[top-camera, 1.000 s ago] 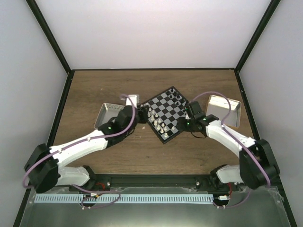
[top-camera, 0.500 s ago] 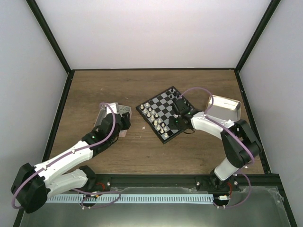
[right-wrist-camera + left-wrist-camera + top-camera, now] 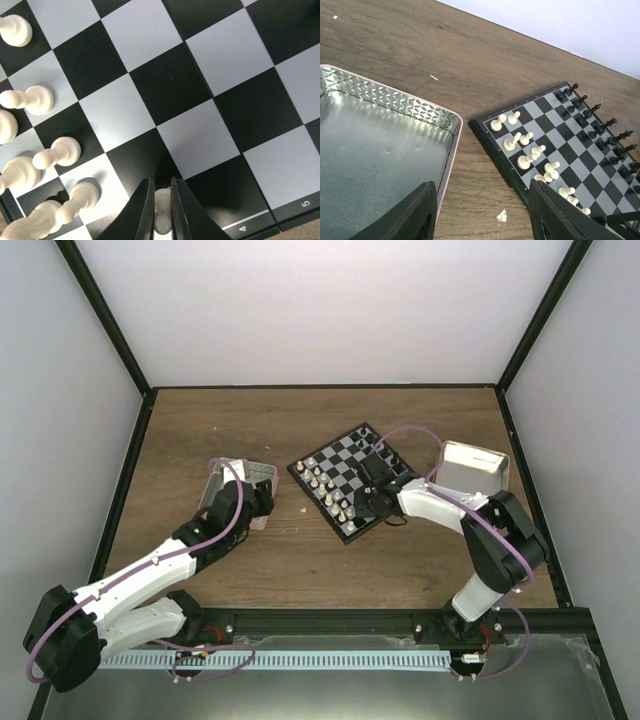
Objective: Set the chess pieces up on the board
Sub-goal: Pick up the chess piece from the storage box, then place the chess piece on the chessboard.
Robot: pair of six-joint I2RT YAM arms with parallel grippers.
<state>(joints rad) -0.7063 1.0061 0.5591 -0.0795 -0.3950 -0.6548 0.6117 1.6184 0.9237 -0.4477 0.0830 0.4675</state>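
Note:
The board (image 3: 350, 462) lies turned like a diamond at mid-table. Cream-white chess pieces (image 3: 322, 486) line its near-left side, and black ones (image 3: 600, 131) line the far side. My right gripper (image 3: 371, 490) is low over the board's near corner. In the right wrist view it (image 3: 161, 187) is shut on a small white piece (image 3: 162, 212) above a light square, with more white pieces (image 3: 55, 152) to its left. My left gripper (image 3: 485, 215) hangs open over the right edge of the pink tray (image 3: 395, 99), holding nothing.
The pink tray (image 3: 222, 472) with a silvery inside sits left of the board. A tan box (image 3: 478, 472) with a silvery inside sits to the right. A small white speck (image 3: 502, 216) lies on the wood between the tray and the board. Black frame posts and walls ring the table.
My right gripper has swung in over the board and closed on the white piece. The left arm pulled back from the board's edge toward the tray, then held still.

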